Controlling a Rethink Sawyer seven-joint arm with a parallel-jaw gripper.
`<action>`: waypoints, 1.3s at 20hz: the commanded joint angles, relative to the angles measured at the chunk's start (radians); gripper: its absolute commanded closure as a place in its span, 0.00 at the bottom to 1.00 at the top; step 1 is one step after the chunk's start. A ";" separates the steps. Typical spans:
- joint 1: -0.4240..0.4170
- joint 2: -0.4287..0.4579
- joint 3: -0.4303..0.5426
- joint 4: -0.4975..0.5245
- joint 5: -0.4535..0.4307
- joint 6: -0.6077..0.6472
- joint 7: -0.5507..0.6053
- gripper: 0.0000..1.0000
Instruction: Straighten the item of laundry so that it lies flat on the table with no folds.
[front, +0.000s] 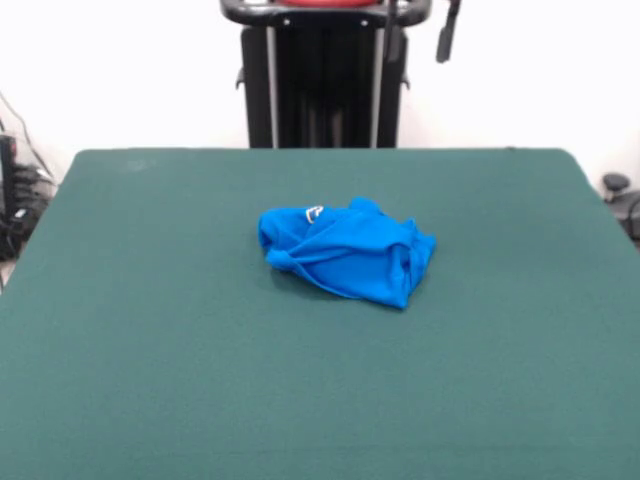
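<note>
Front view: I see the blue T-shirt (345, 250) bunched into a crumpled heap near the middle of the green table (150, 350), slightly toward the far side; folds overlap everywhere, one twisted ridge runs across its left part; a small patch of white print shows near the top left of the heap; the rest of the print is hidden; the cloth rests on the felt, nothing touching it; I can see the gripper's two fingers at the top edge, right of centre, near the dark pedestal (325, 90) at the far edge, so I can tell it is open; no other view given.
</note>
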 joint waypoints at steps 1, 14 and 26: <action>-0.021 0.175 0.012 -0.069 0.081 -0.119 0.284 0.00; -0.031 0.293 -0.016 -0.188 0.176 -0.194 0.272 0.00; -0.065 0.423 -0.011 -0.303 0.200 -0.235 0.235 0.00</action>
